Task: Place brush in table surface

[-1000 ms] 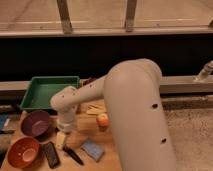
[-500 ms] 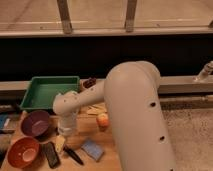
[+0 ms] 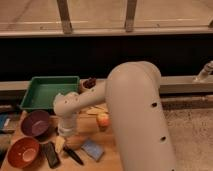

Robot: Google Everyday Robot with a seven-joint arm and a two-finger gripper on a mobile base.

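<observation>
The brush (image 3: 74, 155), slim and black, lies on the light brown wooden table surface (image 3: 110, 145) near its front edge. It sits between a flat black block (image 3: 50, 154) and a blue sponge (image 3: 92, 149). My gripper (image 3: 60, 144) points down from the white arm, its tip just left of the brush's upper end and close above the tabletop. I cannot tell whether it touches the brush.
A green tray (image 3: 49, 92) stands at the back left. A purple bowl (image 3: 35, 123) and a reddish-brown bowl (image 3: 22, 152) are on the left. An orange fruit (image 3: 103, 119) sits right of the gripper. My arm's big white link (image 3: 137, 120) covers the table's right side.
The wrist and gripper have dropped slightly towards the table. The brush, block and sponge stay where they were.
</observation>
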